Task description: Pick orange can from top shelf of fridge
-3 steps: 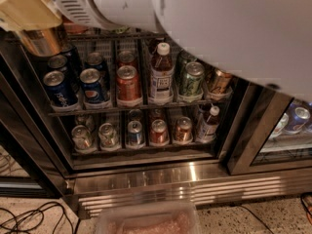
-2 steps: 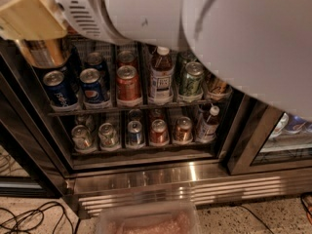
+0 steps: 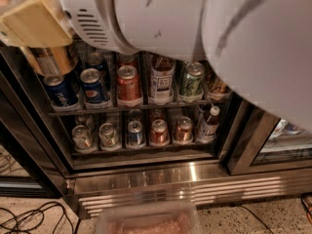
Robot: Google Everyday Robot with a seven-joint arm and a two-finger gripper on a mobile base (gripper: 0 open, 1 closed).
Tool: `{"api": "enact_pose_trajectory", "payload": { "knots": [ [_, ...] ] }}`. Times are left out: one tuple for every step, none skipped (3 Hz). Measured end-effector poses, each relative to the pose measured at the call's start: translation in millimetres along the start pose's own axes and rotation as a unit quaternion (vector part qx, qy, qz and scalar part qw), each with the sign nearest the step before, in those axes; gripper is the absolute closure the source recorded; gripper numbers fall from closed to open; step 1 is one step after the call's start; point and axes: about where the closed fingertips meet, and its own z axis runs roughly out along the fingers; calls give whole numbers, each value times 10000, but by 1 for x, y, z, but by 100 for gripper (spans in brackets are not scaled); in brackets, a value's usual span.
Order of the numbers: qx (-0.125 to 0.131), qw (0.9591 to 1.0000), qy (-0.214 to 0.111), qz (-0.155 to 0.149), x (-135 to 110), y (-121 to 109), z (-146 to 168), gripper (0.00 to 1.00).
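The tool [image 3: 40,34] sits at about 10 o'clock in the camera view, at the end of the broad white arm [image 3: 195,28] that fills the upper half. One pale yellow finger [image 3: 34,21] shows. The other is hidden, so the width of the opening cannot be read directly. The orange can [image 3: 48,60] hangs tilted behind that finger with its lower end showing below it, so the tool appears to be clamped on the can.

The can is held in the air in front of the left end of the top shelf [image 3: 170,103] and sits higher than the rest of the row. Its lower end is just above a blue Pepsi can [image 3: 61,91] at its 5 o'clock. A second blue can [image 3: 93,84], a red can [image 3: 127,84], a labelled bottle [image 3: 162,79] and a green can [image 3: 191,78] stand along the shelf toward 3 o'clock. A row of shorter cans [image 3: 134,133] stands on the rack below, inside the fridge [image 3: 195,179].

The task looks to be in its lifting and withdrawing step: the grasp seems made and the can raised off the rack. The next move calls for drawing the can straight out toward the camera. It must clear the neighbouring blue cans and the dark door frame at 9 o'clock. The grip has to stay firm, since the can is tilted and could slip.
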Motion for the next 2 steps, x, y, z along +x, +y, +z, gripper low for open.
{"api": "enact_pose_trajectory", "payload": {
  "knots": [
    [-165, 9990, 235, 345, 33, 25, -23, 100],
    [-195, 9993, 157, 266, 27, 23, -35, 100]
  ]
}}
